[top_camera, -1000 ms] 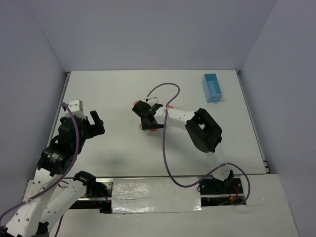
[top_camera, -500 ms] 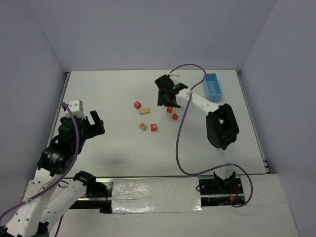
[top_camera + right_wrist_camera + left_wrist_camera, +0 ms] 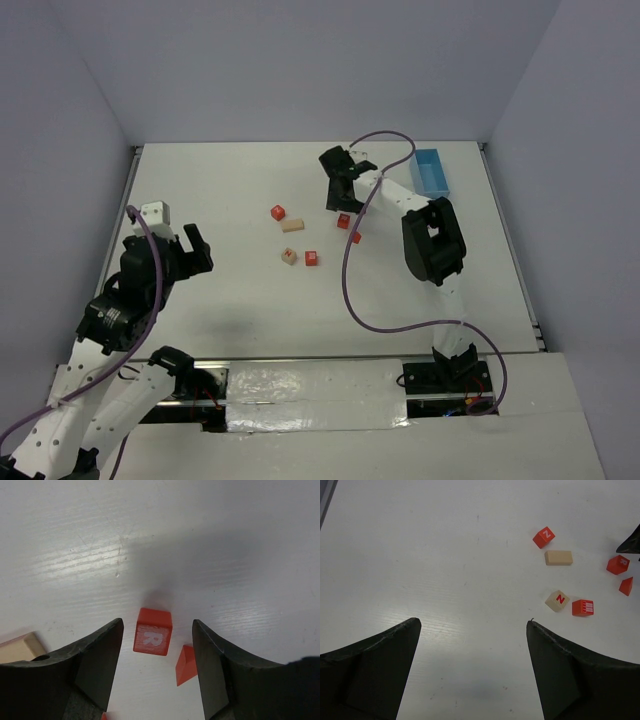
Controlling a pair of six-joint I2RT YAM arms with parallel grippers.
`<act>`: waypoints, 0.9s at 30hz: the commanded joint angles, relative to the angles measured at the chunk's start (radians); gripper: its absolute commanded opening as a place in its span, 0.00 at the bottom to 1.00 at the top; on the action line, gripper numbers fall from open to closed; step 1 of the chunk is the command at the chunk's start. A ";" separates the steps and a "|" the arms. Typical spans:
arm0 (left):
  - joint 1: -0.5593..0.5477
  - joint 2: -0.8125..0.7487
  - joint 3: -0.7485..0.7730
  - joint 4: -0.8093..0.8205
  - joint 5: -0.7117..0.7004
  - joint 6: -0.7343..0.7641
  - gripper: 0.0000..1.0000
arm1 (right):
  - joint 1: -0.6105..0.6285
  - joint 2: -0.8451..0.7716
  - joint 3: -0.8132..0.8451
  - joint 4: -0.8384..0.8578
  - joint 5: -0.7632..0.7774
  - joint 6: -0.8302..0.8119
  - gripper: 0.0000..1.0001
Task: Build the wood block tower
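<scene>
- Presently, we count six wood blocks [image 3: 311, 258] lying singly mid-tabletop [image 3: 220, 180], none stacked.
- Red R cube [image 3: 152, 630]: seen between the right gripper's [image 3: 157, 622] spread fingers, ungripped.
- Red roof-shaped block [image 3: 186, 665]: just beside the R cube.
- Tan oblong [image 3: 558, 557], red N cube [image 3: 544, 537], tan N cube [image 3: 556, 600], red printed cube [image 3: 582, 607]: near one another, apart.
- Left gripper [image 3: 472, 624]: fingers spread, holding nothing, well apart from the blocks.
- Light-blue tray [image 3: 431, 172]: far right corner.
</scene>
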 commanded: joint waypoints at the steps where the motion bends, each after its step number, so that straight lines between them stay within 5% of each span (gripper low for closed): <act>1: -0.006 0.006 0.002 0.042 0.004 0.017 1.00 | 0.001 0.004 -0.012 0.037 -0.028 0.004 0.64; 14: -0.006 0.000 0.001 0.042 0.004 0.015 1.00 | 0.020 0.018 -0.043 0.053 -0.023 0.020 0.53; 24: -0.006 -0.005 0.002 0.042 0.005 0.015 1.00 | 0.040 -0.005 -0.075 0.076 -0.020 0.001 0.28; 27: -0.006 -0.002 0.001 0.040 0.005 0.015 0.99 | 0.063 -0.024 -0.059 0.059 0.003 -0.025 0.27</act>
